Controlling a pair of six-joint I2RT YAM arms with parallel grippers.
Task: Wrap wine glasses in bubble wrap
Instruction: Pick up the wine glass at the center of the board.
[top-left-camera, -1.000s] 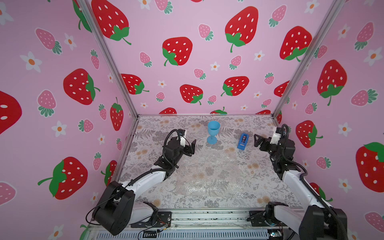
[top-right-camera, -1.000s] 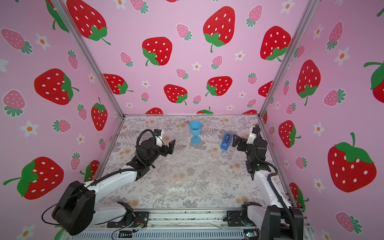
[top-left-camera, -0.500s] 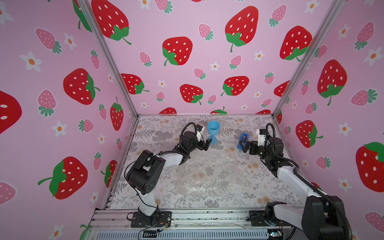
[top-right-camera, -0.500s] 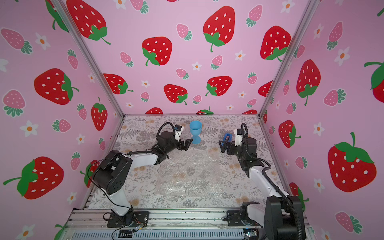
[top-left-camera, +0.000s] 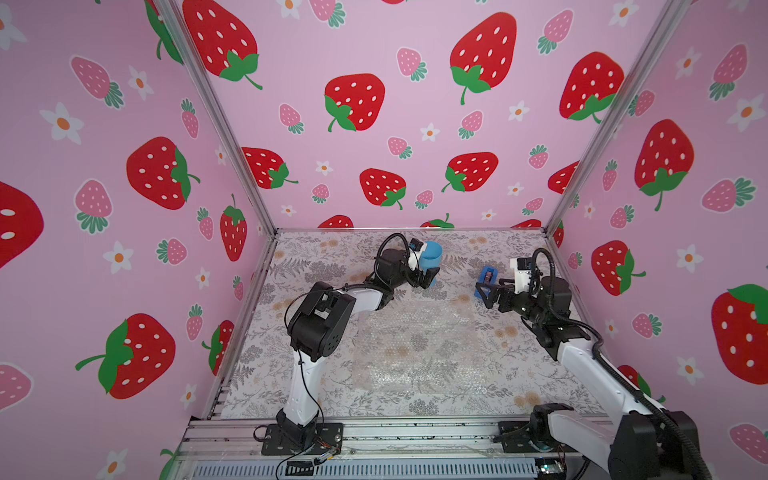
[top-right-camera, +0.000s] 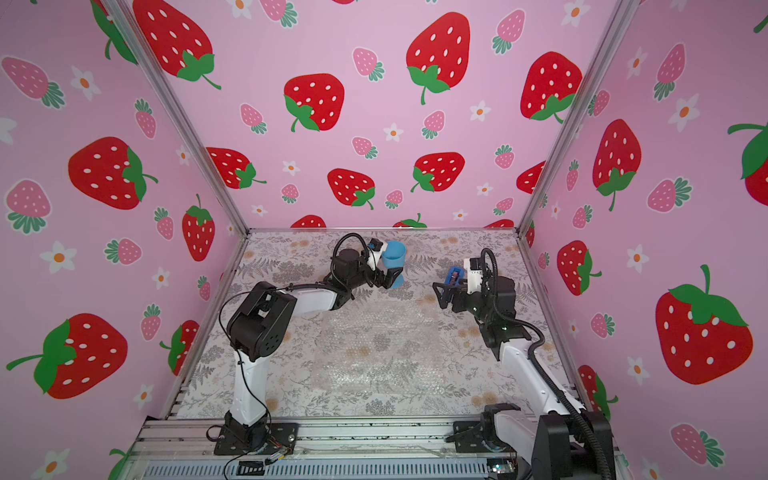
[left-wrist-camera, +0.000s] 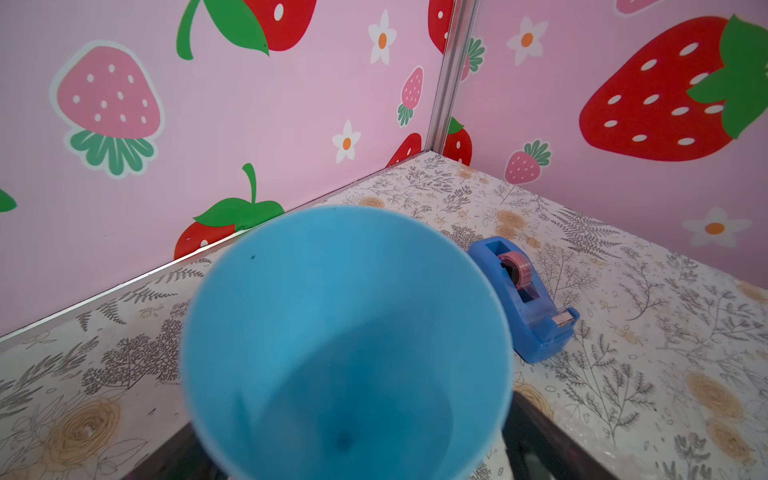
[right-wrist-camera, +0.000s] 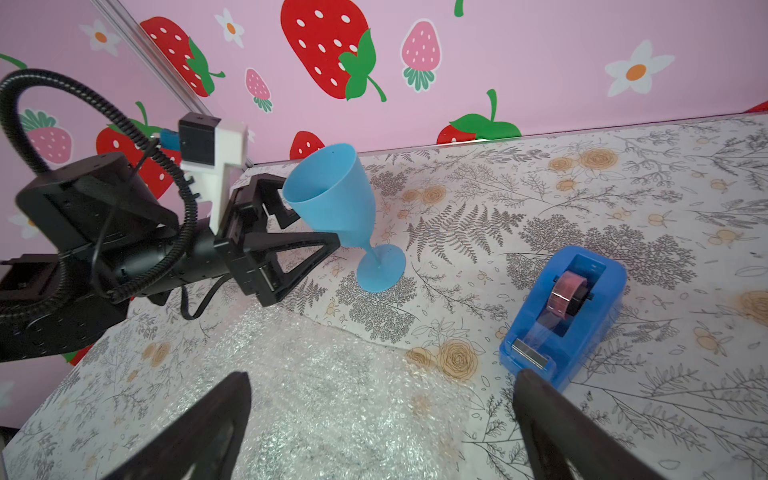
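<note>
Leaning toward the left gripper (right-wrist-camera: 314, 228), the goblet (right-wrist-camera: 332, 199) tips on its foot at the back of the table (right-wrist-camera: 623, 199), cup between that gripper's wide-spread jaws (contact unclear). The bubble wrap (top-left-camera: 411, 345) lies flat mid-table. The right gripper (right-wrist-camera: 382, 382), jaws apart, hovers at its far edge beside the tape dispenser (right-wrist-camera: 582, 299).

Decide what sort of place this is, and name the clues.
Probably a robot test booth, not a home: strawberry-print walls box in a floral table, and the left arm and right arm are mounted on an aluminium rail.
</note>
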